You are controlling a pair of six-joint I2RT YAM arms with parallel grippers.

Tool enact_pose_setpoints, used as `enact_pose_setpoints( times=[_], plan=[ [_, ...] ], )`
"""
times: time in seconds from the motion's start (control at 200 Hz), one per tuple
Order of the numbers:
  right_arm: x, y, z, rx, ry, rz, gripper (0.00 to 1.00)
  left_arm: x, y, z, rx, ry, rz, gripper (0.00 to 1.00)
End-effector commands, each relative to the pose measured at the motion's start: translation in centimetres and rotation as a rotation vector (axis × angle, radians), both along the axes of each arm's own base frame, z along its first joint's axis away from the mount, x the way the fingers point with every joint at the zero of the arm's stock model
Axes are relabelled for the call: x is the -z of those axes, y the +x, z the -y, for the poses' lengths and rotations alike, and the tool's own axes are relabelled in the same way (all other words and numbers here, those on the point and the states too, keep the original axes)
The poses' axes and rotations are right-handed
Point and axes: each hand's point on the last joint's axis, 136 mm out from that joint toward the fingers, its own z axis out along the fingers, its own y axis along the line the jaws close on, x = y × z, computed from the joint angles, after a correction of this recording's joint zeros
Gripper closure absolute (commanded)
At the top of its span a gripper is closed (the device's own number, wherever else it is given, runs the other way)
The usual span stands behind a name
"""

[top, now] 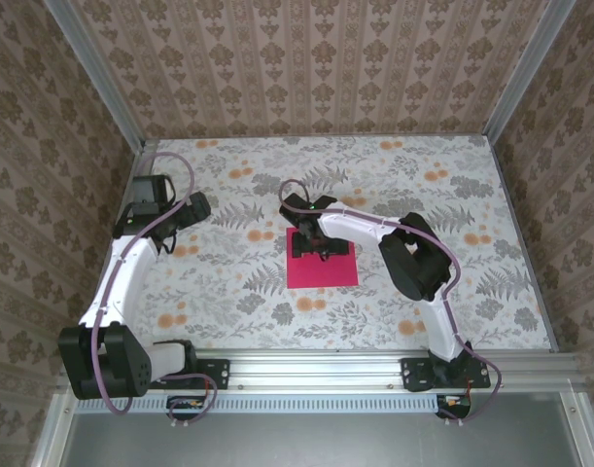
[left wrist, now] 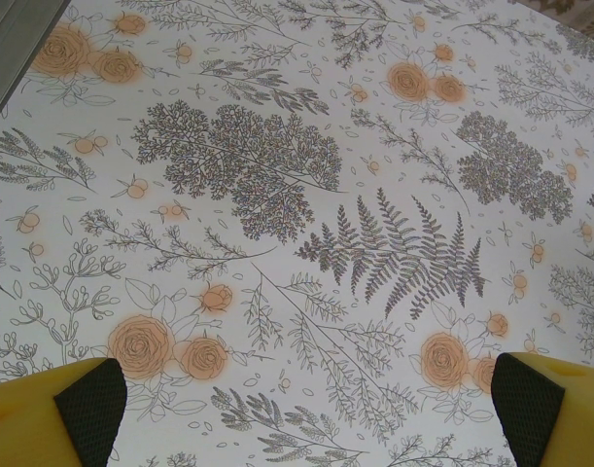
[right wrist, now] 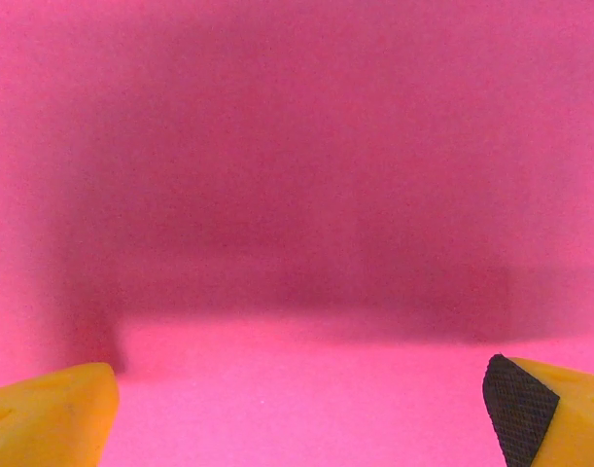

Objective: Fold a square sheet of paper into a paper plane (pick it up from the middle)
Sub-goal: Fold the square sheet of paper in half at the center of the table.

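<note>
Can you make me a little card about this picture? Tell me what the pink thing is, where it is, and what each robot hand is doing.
pink thing: square sheet of paper, lying flat, no folds to see
where: near the middle of the flowery table
right gripper: open, close over the sheet's middle; cannot tell if it touches
left gripper: open, over bare tablecloth, off to the left of the paper
plane made: not yet
</note>
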Motion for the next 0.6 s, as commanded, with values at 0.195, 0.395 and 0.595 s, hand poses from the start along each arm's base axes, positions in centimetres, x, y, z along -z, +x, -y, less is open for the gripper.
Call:
enact_pose_setpoints(
  times=[0.195, 0.395, 0.595],
  plan=[
    [3.5, -2.1, 0.9, -0.002, -0.049, -0.116, 0.02, 0.0, -0.5, 0.0, -0.002, -0.012, -0.019, 0.00],
    [5.8, -3.8, 1.8, -0.004, -0.052, -0.177, 0.11, 0.2, -0.5, 0.1, 0.000, -0.016, -0.030, 0.00],
    [6.8, -4.7, 2.5, 0.000, -0.056, -0.204, 0.16, 0.2, -0.5, 0.1, 0.002, -0.018, -0.031, 0.00]
  ],
)
